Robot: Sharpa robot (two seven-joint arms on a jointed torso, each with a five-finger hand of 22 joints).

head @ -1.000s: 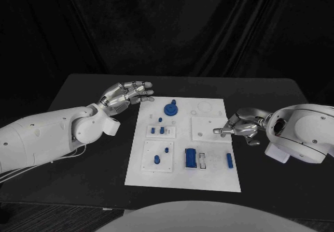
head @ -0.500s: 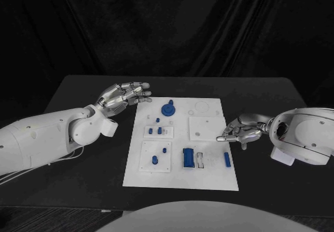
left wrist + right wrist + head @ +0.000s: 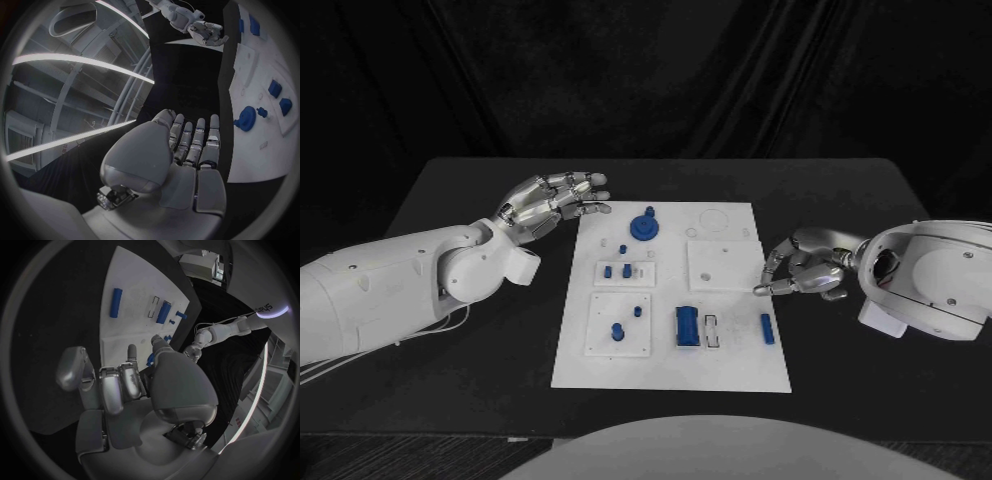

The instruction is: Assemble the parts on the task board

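At board's (image 3: 733,372) right edge: right hand (image 3: 800,271) half curled, empty, above the bar (image 3: 766,328). Lower straight, pinch its middle. Left hand (image 3: 555,199) spread, empty.

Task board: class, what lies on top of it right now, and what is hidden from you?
On the task board lie small blue parts: a round knob, a tall block and a slim bar. The right hand overlaps its edge, hiding whatever lies beneath its fingers.

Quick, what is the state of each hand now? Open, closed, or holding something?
Left hand: open, holds nothing, beside the task board.
Right hand: fingers curled in, holds nothing, at the board's right edge.
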